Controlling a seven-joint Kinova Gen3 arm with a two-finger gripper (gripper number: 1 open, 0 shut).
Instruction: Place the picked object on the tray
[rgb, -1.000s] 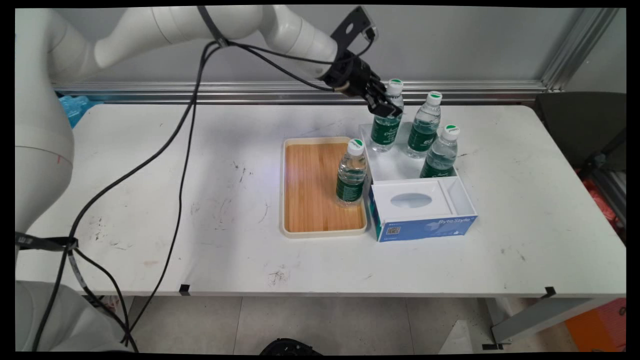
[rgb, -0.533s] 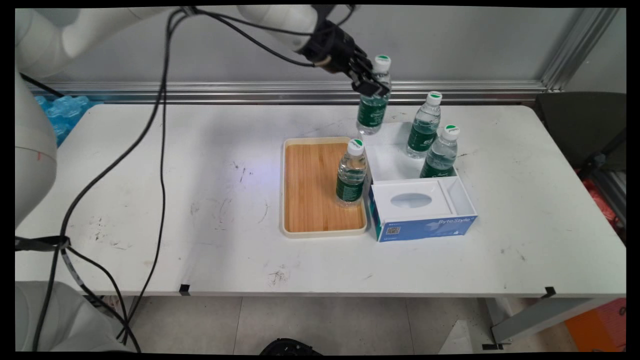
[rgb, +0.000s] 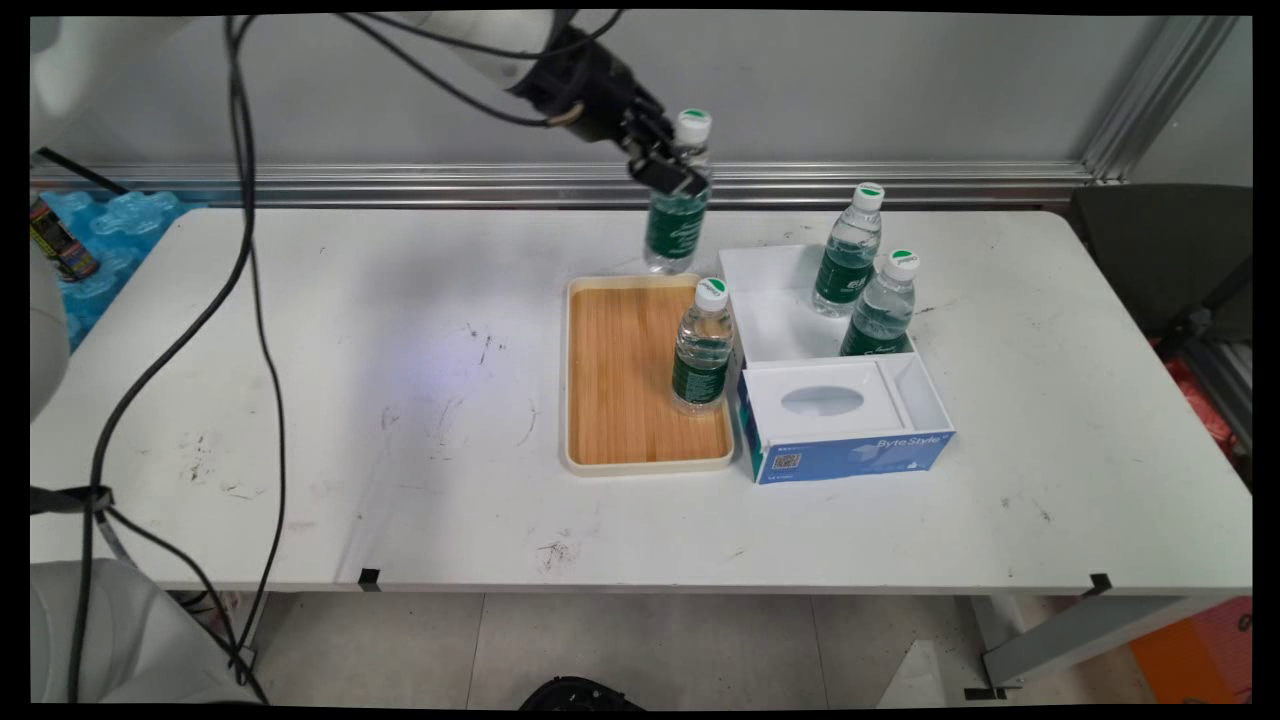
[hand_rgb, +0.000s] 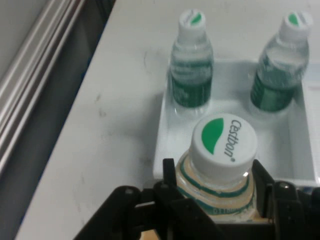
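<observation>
Nearest the camera, a blue and white tissue box (rgb: 845, 425) lettered Byte Style is sitting on the white table (rgb: 400, 400), its oval opening facing up. Just to its left, a cream-rimmed tray with a wooden slatted floor (rgb: 625, 375) is lying flat, and a clear plastic water bottle with a green label and white cap (rgb: 703, 345) is standing upright on the tray's right side, close to the box.

Behind the tissue box, a shallow white open tray (rgb: 770, 315) (hand_rgb: 172, 135) is holding two more bottles of the same kind: one (rgb: 880, 305) (hand_rgb: 277, 65) is standing just behind the tissue box, and the other (rgb: 848, 250) (hand_rgb: 191, 62) is standing further back, both upright and a little apart. The left part of that white tray is bare.

Further back and higher, the black two-finger gripper (rgb: 672, 170) (hand_rgb: 220, 200) is clamping a fourth bottle (rgb: 678, 205) (hand_rgb: 220, 165) by its neck, just below the white cap. The hand view is showing a finger pressed against each side of the neck, the cap's green mark and the lettering Cestbon facing the lens. This held bottle is hanging upright in the air, clear of every surface, above the far edge of the wooden tray and left of the white tray. Black cables (rgb: 250, 250) are drooping from the arm across the left of the table.
</observation>
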